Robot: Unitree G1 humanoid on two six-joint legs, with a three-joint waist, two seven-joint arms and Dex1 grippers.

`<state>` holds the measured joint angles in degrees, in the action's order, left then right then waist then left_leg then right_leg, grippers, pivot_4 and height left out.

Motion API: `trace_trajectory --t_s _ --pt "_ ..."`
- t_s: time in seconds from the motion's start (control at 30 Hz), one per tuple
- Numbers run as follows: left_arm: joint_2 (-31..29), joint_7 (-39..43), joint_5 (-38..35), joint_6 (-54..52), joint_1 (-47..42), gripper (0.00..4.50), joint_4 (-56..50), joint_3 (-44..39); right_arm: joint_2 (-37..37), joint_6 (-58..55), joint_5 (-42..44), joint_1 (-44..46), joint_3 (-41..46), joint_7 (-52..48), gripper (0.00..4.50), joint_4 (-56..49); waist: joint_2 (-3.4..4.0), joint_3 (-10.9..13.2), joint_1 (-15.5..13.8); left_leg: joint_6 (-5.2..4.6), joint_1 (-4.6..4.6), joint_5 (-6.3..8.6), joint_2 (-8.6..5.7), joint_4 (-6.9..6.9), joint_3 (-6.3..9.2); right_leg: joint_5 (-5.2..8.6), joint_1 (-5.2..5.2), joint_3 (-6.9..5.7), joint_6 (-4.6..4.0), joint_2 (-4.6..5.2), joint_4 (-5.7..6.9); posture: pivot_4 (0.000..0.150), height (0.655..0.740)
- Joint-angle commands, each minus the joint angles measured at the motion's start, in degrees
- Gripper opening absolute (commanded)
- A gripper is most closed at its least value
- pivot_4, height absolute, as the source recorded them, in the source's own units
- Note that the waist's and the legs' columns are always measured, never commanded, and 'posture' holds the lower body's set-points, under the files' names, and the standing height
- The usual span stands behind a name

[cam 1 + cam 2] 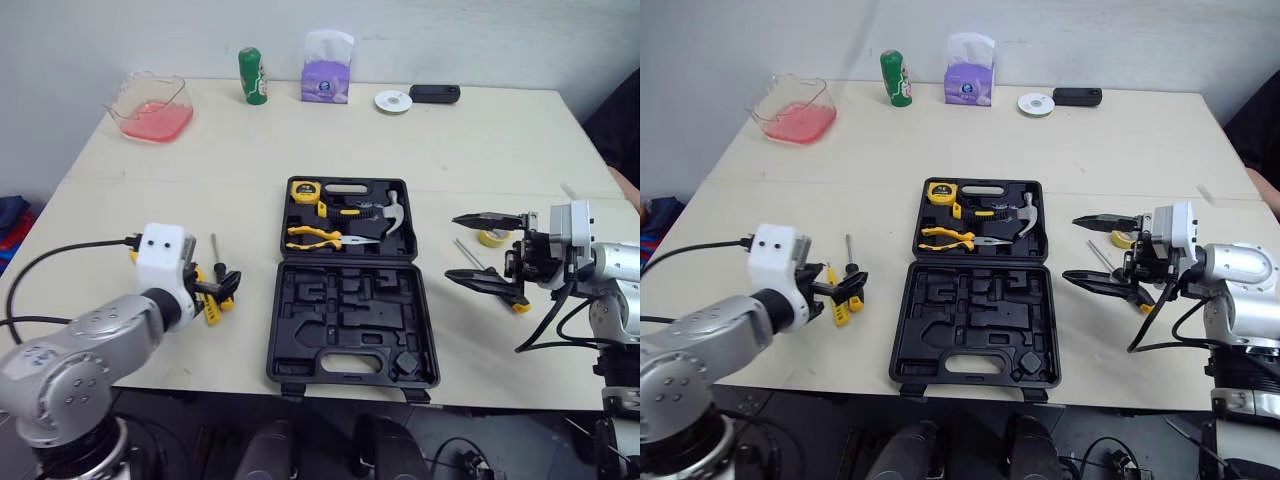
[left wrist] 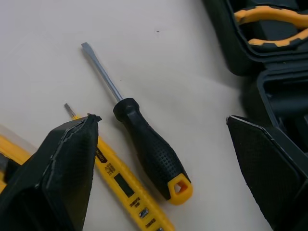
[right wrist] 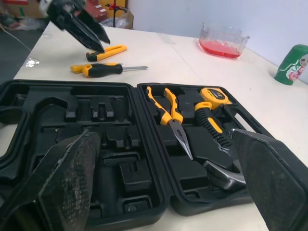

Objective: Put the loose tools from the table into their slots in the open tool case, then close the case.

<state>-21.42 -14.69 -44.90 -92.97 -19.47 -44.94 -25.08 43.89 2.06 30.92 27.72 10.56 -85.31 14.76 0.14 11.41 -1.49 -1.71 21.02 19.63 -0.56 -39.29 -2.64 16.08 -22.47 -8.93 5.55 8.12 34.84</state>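
The left end effector (image 1: pixel 222 288) hangs released over the black-handled screwdriver (image 2: pixel 144 147) toward the near-left corner of the tabletop (image 1: pixel 480 150), beside the open tool case (image 1: pixel 350 310). The right end effector (image 1: pixel 452 248) gapes too. A skewed pinch could drag the neighbouring yellow tester (image 2: pixel 125 185) along.

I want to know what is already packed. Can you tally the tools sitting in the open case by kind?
Tape measure: 1
Pliers: 1
Hammer: 1
Total: 3
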Motion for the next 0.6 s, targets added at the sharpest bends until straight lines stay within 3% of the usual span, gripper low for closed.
trace_trajectory --t_s 0.03,0.33,0.6 --pt "1.94 -3.23 2.78 0.47 -0.89 4.46 -1.5 1.93 -0.08 -1.24 1.28 0.81 0.35 0.27 4.5 -3.16 0.0 0.0 0.02 0.0 0.0 0.0 0.0 0.0 0.0 0.0 0.0 0.0 0.0 0.0 -0.01 0.15 0.74" --pt "0.15 -2.92 7.41 0.47 0.03 4.46 1.29 8.84 -0.29 -2.96 1.73 -0.75 0.27 0.96 4.5 -6.25 0.0 0.0 -0.04 0.0 0.02 0.0 0.0 0.0 0.0 0.0 -0.01 -0.01 0.0 -0.01 -0.02 0.15 0.74" --pt "3.35 -0.23 14.13 0.48 -0.34 4.46 3.98 11.51 0.19 -4.66 2.04 -2.94 1.17 2.44 4.5 -8.42 -0.01 0.0 -0.08 0.0 0.03 0.0 0.0 0.0 0.0 0.0 0.0 -0.02 0.0 -0.01 -0.03 0.15 0.74"
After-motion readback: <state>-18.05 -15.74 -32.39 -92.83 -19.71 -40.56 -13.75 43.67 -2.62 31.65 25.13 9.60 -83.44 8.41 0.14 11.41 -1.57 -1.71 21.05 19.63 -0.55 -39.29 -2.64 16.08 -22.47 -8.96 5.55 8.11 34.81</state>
